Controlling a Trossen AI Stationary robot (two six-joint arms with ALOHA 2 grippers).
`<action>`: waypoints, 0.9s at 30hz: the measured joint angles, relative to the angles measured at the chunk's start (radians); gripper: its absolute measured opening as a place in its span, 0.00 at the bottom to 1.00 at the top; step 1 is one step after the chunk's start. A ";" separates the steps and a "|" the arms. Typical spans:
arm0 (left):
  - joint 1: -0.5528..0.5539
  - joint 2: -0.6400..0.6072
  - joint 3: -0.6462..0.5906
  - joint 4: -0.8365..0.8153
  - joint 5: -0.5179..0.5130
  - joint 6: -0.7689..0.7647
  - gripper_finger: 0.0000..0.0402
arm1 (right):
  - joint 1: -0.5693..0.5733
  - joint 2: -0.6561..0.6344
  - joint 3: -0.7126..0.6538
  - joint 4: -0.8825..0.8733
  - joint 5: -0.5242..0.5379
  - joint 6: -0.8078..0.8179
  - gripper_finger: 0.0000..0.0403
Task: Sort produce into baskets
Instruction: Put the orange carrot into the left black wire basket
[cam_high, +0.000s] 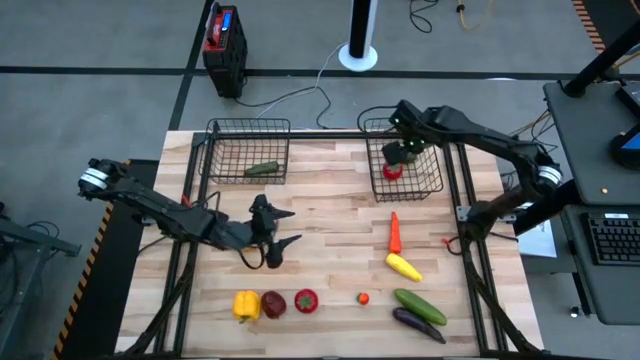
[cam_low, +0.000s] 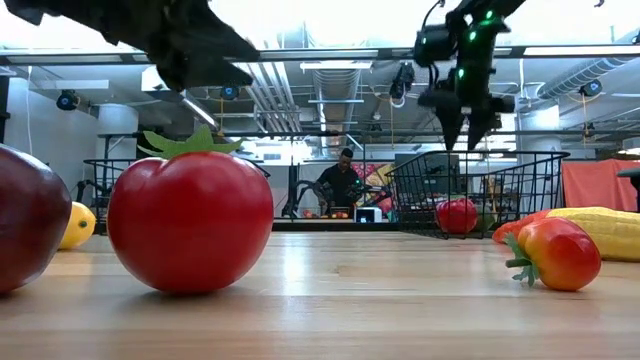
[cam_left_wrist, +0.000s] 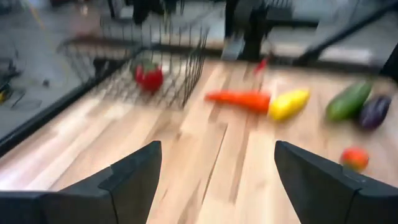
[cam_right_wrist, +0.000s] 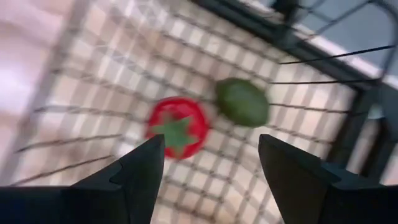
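Two black wire baskets stand at the table's far side. The left basket (cam_high: 248, 150) holds a green cucumber (cam_high: 262, 169). The right basket (cam_high: 405, 165) holds a red tomato (cam_right_wrist: 177, 127) and a green piece (cam_right_wrist: 242, 102). My right gripper (cam_right_wrist: 211, 168) hangs open and empty above that basket's inside, fingers pointing down; it also shows in the high view (cam_high: 408, 150). My left gripper (cam_high: 283, 230) is open and empty above the middle of the table, pointing toward the table's right side; it also shows in the left wrist view (cam_left_wrist: 217, 180).
On the table lie an orange carrot (cam_high: 395, 232), a yellow piece (cam_high: 403, 267), a green cucumber (cam_high: 419, 306), a purple eggplant (cam_high: 418, 324), a small orange-red tomato (cam_high: 363, 298), a red tomato (cam_high: 306, 300), a dark red piece (cam_high: 273, 304) and a yellow pepper (cam_high: 246, 305). A red-and-black box (cam_high: 224, 45) stands on the floor beyond.
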 joint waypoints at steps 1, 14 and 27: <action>0.000 -0.001 0.033 -0.101 0.000 -0.018 0.73 | 0.018 -0.014 0.000 0.001 -0.025 0.019 0.62; 0.000 0.059 0.305 -0.780 -0.077 -0.073 0.73 | 0.460 -0.095 0.000 0.004 -0.110 0.181 0.60; 0.000 0.056 0.304 -0.778 -0.089 -0.093 0.73 | 0.796 -0.025 -0.053 -0.027 -0.134 0.488 0.65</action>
